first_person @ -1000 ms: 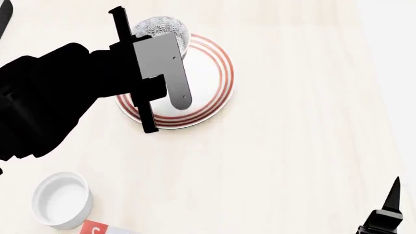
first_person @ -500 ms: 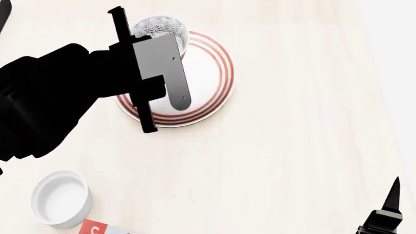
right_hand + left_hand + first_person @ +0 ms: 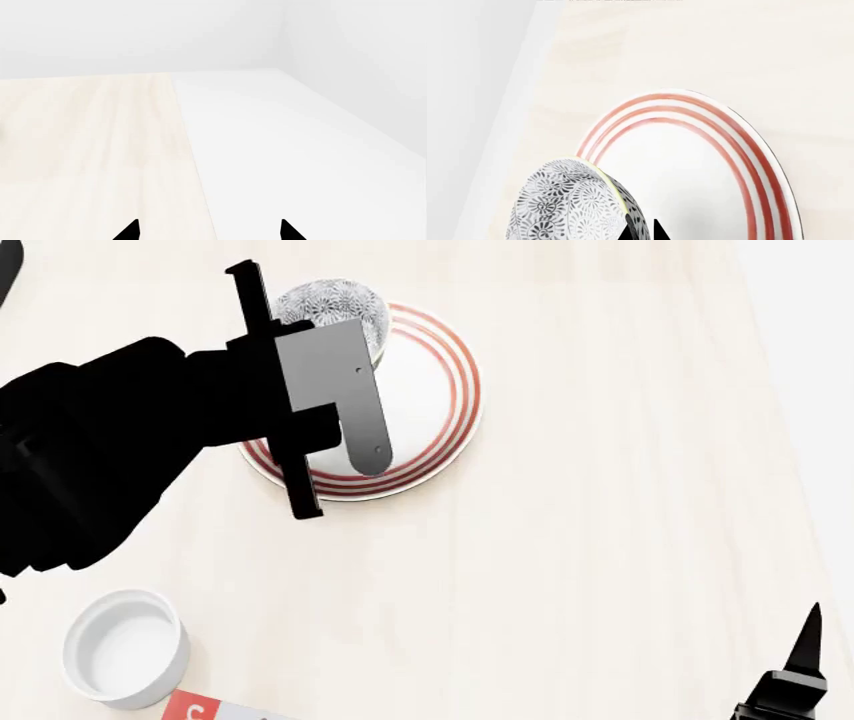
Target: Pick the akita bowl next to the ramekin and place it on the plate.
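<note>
The akita bowl [image 3: 570, 202], grey-and-white speckled, is tilted at the edge of the red-ringed plate [image 3: 760, 165]. My left gripper [image 3: 642, 231] is shut on the bowl's wall, one fingertip outside and one inside. In the head view the bowl [image 3: 331, 302] shows at the plate's [image 3: 434, 390] far left rim, partly hidden by my left arm. Whether it touches the plate I cannot tell. The plain white ramekin [image 3: 127, 648] stands at the near left. My right gripper [image 3: 209, 231] is open with nothing in it over the table's right edge, also seen low in the head view [image 3: 801, 660].
A red box [image 3: 200, 708] lies just beside the ramekin at the bottom edge of the head view. The pale wooden table [image 3: 601, 490] ends at a white floor on the right.
My left arm with the bowl has shifted very slightly over the plate. The right arm has stayed still.
</note>
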